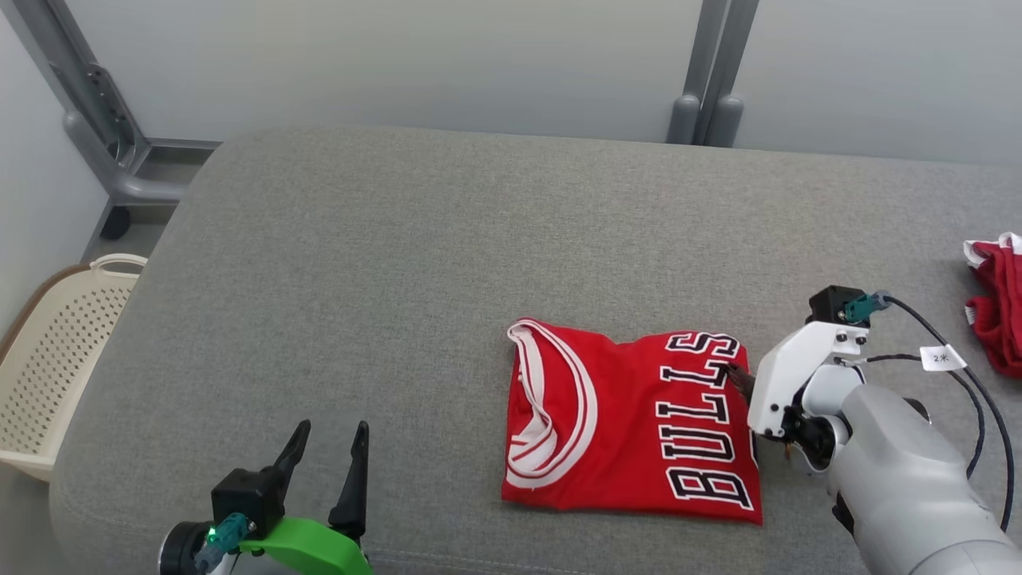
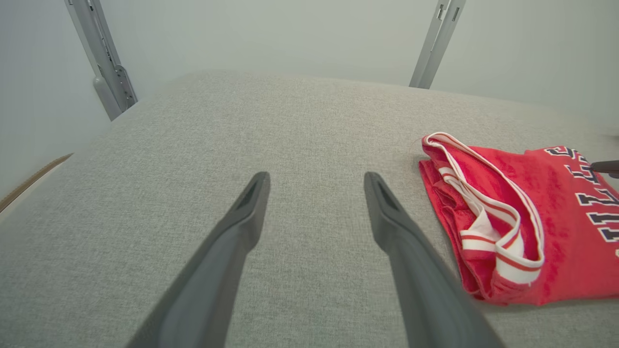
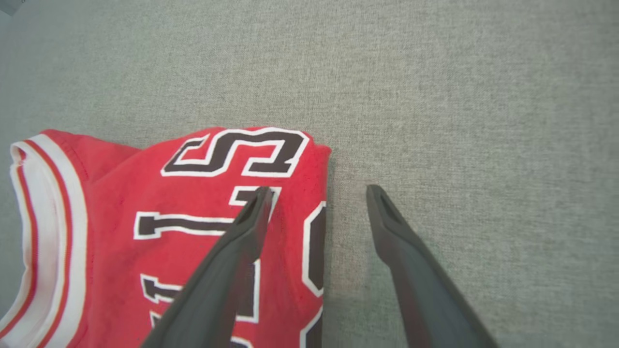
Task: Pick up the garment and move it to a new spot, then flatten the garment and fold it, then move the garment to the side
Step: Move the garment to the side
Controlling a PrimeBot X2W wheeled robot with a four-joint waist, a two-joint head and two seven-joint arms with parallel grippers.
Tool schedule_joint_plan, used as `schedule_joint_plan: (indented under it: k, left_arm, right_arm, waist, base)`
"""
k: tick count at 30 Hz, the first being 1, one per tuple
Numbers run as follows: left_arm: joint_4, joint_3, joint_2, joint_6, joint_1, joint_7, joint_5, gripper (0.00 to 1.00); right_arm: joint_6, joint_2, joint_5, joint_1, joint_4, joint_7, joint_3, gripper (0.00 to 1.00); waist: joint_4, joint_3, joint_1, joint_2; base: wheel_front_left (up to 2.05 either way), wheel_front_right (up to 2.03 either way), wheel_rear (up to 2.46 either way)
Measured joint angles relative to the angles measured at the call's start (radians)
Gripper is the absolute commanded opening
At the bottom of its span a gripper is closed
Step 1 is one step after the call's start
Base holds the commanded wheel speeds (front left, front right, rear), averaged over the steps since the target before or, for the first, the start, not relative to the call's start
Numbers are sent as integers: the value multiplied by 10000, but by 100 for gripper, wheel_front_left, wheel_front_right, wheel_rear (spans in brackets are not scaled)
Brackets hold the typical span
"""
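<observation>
Basket (image 1: 48, 351): cream, perforated, sat on the floor off the left end of the grey cushion (image 1: 399, 263).

Left gripper (image 1: 333, 429): hovered low at near-left of cushion, fingers pointed away from the robot. Jaws spread wide, gripped nothing. Stood well apart from the cloth, both fingers over bare cushion.

Garment (image 1: 631, 423): red jersey, lay folded flat right of centre on the cushion, toward the near edge. Carried "BULLS" in black block letters with white outline, turned sideways, B nearest the robot, S farthest. Showed white-and-red striped trim along its left side.

Right gripper (image 3: 319, 190): grey forearm angled in from lower right, white wrist housing tipped toward the jersey's far-right corner. Jaws wide apart, clamped nothing. Straddled the jersey's right edge, one finger over the lettering beside the S, the other over bare cushion. Couldn't tell if that finger touched cloth.

Cable tag (image 1: 942, 358): white, read "2" plus a mark too small to make out.

Second red garment (image 1: 994, 303): white-trimmed, lay bunched at far right edge.
</observation>
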Motion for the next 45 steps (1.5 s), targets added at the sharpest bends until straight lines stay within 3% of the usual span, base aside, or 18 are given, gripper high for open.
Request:
schedule_joint_plan:
  k: [11, 19, 30, 37, 45]
  left_arm:
    - [-84, -61, 40, 33, -2, 42, -27, 100]
    - [-84, -61, 31, 73, -7, 42, -98, 100]
    - [-79, -35, 19, 77, -40, 33, -121, 100]
    - [-59, -54, 19, 69, -158, 31, -121, 100]
    - [19, -102, 4, 23, -261, 29, -121, 100]
  right_arm:
    - [0, 545, -535, 487, 2, 130, -803, 100]
    - [2, 654, -1022, 1011, -744, 685, -1381, 100]
    - [13, 777, -1981, 2880, -3986, 2311, -2640, 100]
    - [6, 788, -1856, 4182, -6510, 3611, -2911, 100]
    - [4, 792, -1350, 4503, -7578, 4268, -2757, 100]
  waist:
    - [-120, 39, 0, 0]
    - [-68, 145, 0, 0]
    - [-141, 211, 0, 0]
    - [-69, 278, 0, 0]
    - [50, 379, 0, 0]
  base:
    - [0, 0, 0]
    - [0, 0, 0]
    - [0, 0, 0]
    - [0, 0, 0]
    - [0, 0, 0]
